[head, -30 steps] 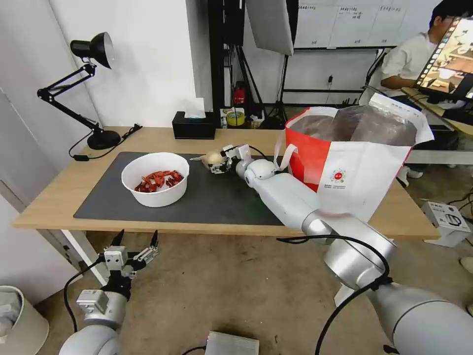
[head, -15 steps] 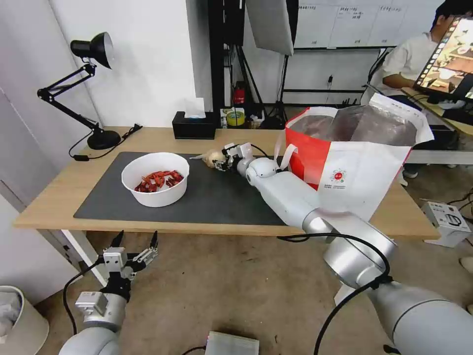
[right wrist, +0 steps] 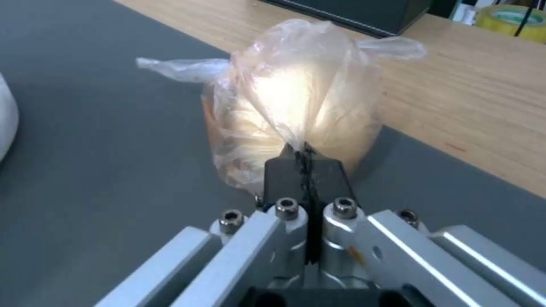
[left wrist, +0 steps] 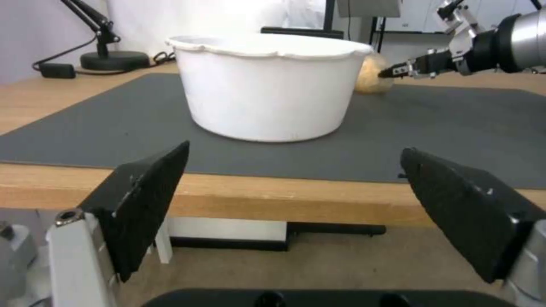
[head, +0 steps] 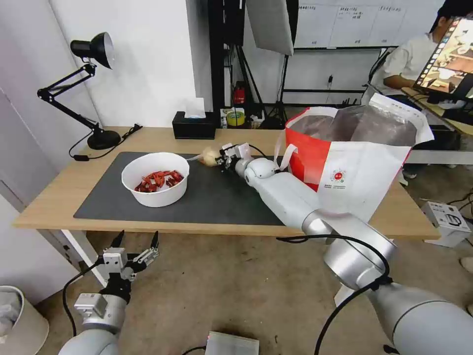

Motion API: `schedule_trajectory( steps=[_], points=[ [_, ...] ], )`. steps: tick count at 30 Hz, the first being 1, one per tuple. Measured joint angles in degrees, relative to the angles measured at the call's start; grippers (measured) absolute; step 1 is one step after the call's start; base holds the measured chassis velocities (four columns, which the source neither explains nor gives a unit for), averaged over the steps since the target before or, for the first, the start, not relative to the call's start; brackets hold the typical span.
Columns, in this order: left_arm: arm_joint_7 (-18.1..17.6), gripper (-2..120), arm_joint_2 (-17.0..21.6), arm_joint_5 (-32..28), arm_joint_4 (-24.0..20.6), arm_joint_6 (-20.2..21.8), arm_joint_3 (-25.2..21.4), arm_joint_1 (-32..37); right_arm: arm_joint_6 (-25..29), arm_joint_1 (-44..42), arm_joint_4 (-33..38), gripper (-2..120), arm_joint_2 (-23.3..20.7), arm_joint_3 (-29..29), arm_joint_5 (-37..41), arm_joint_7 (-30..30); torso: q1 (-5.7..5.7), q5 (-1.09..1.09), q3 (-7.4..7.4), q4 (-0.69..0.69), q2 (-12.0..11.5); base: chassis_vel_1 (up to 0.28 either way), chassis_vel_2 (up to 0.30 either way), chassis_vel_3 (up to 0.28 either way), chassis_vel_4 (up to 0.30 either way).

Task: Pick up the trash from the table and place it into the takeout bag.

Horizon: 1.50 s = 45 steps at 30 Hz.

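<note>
The beige lump wrapped in clear film sits at the far edge of the dark mat. My right gripper is shut on its film. In the right wrist view the fingertips pinch a fold of film below the lump. The white bowl of red shells stands on the mat's left half. The takeout bag stands open at the table's right end. My left gripper is held open in front of the table's front edge, facing the bowl.
A black desk lamp stands at the far left corner. A black tissue box and a tape roll sit at the far edge. On the floor are a white bin and a small box.
The right gripper's fingers have closed on the lump's film, and the lump has stayed about where it was. The left arm has not moved.
</note>
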Motion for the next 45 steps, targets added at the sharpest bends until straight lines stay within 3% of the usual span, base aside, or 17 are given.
schedule_trajectory(
  steps=[13, 19, 31, 45],
  points=[
    [0.0, 100, -0.1, 0.1, -0.8, -0.1, -0.5, 0.5, -0.3, -1.4, 3.7, 0, -0.7, 1.0, 0.9, 1.5, 0.00, 0.00, 0.00, 0.00, 0.0, 0.000, 0.000, 0.000, 0.000],
    [-0.1, 100, -0.1, 0.1, -0.9, -0.1, -0.6, 0.5, -1.1, -2.9, 10.1, 0, -3.2, 1.9, 2.5, 4.0, 0.00, 0.00, 0.00, 0.01, 0.0, 0.000, 0.000, 0.000, 0.000],
    [-0.3, 100, -0.4, 0.7, -1.1, -0.1, -0.3, 0.6, -2.4, -6.3, 26.7, 0, -12.2, 1.4, 5.9, 8.6, 0.00, 0.00, 0.00, 0.00, 0.0, 0.000, 0.000, 0.000, 0.000],
    [-0.4, 100, -0.2, 0.7, -2.0, -0.1, -0.7, 1.3, -3.4, -10.9, 41.4, 0, -18.6, 3.8, 6.0, 13.5, 0.00, 0.01, 0.00, 0.00, 0.0, 0.000, 0.000, 0.000, 0.000]
  ],
)
